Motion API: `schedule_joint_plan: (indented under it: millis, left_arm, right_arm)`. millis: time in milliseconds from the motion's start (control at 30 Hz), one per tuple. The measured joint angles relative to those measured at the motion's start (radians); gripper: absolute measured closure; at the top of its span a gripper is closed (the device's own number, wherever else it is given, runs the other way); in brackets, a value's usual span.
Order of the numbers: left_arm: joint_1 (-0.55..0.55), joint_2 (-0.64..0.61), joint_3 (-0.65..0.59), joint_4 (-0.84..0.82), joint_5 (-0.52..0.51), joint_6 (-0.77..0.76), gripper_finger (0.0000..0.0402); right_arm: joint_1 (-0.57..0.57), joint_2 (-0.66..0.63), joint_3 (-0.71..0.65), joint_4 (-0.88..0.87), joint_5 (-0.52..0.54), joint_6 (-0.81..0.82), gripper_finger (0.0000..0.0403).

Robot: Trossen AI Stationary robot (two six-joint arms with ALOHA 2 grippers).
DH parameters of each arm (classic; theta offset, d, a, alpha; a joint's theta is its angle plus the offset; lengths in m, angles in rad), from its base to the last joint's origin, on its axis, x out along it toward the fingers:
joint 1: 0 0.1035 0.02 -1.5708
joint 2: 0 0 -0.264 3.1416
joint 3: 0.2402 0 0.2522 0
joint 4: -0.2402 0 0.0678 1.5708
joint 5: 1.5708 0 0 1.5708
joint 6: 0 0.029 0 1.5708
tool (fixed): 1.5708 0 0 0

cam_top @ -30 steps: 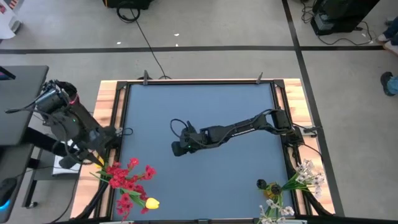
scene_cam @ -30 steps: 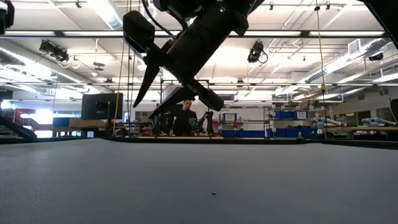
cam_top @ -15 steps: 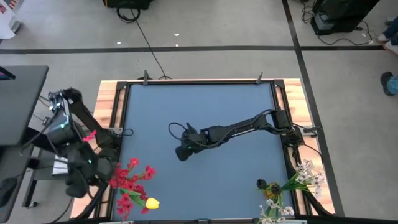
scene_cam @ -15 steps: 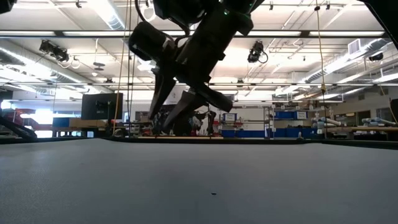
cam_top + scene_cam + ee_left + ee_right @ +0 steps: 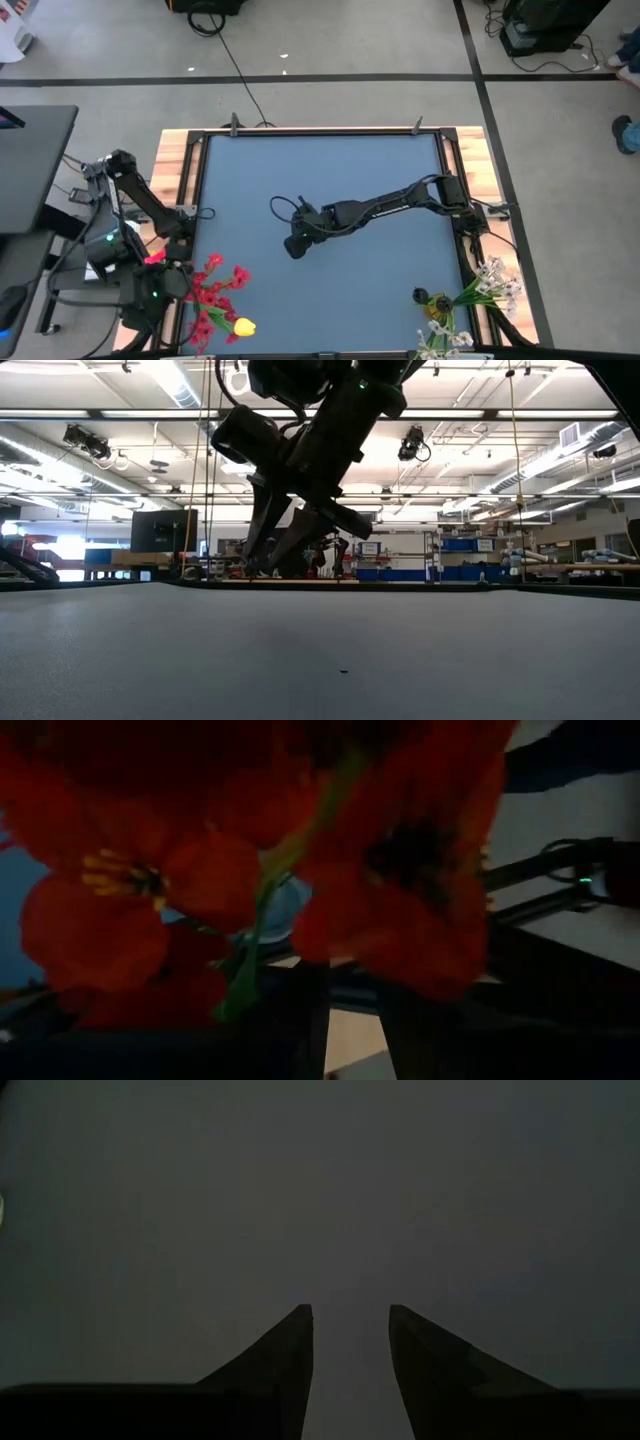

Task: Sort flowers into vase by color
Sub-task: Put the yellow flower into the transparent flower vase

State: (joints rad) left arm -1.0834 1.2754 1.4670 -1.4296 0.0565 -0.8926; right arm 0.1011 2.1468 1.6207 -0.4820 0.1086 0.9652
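Note:
A bunch of red blossom clusters (image 5: 212, 288) with a yellow tulip (image 5: 243, 326) stands at the table's near left corner. White sprays (image 5: 490, 283) and a dark bud (image 5: 440, 300) stand at the near right corner. What they stand in is hidden. My left gripper (image 5: 160, 285) is beside the red bunch, off the table's left edge. In the left wrist view, red blossoms (image 5: 130, 890) and a green stem (image 5: 262, 910) fill the picture. My right gripper (image 5: 293, 247) hangs open above the bare middle of the mat (image 5: 350, 1312) and points down (image 5: 270, 560).
The blue-grey mat (image 5: 330, 180) has a black frame (image 5: 170, 170) around it. Cables and a dark stand (image 5: 30, 170) lie left of the table. The room behind shows benches and shelves (image 5: 470, 565).
My left arm has swung from high beside the table's left edge down toward the near edge, and its gripper has come up to the red bunch. My right gripper has dropped closer to the mat and tipped to point more steeply down.

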Motion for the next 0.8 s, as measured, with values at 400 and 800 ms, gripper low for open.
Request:
schedule_joint_plan:
  millis: [400, 800]
  left_arm:
    - [-0.023, 0.012, 0.0, -0.023, -0.019, -0.05, 0.0314]
    - [-0.027, 0.005, 0.022, -0.035, -0.023, -0.063, 0.0315]
  right_arm:
    - [-0.001, 0.0, 0.0, 0.001, -0.031, -0.008, 0.026]
    - [-0.001, 0.0, 0.0, 0.001, -0.034, 0.0, 0.026]
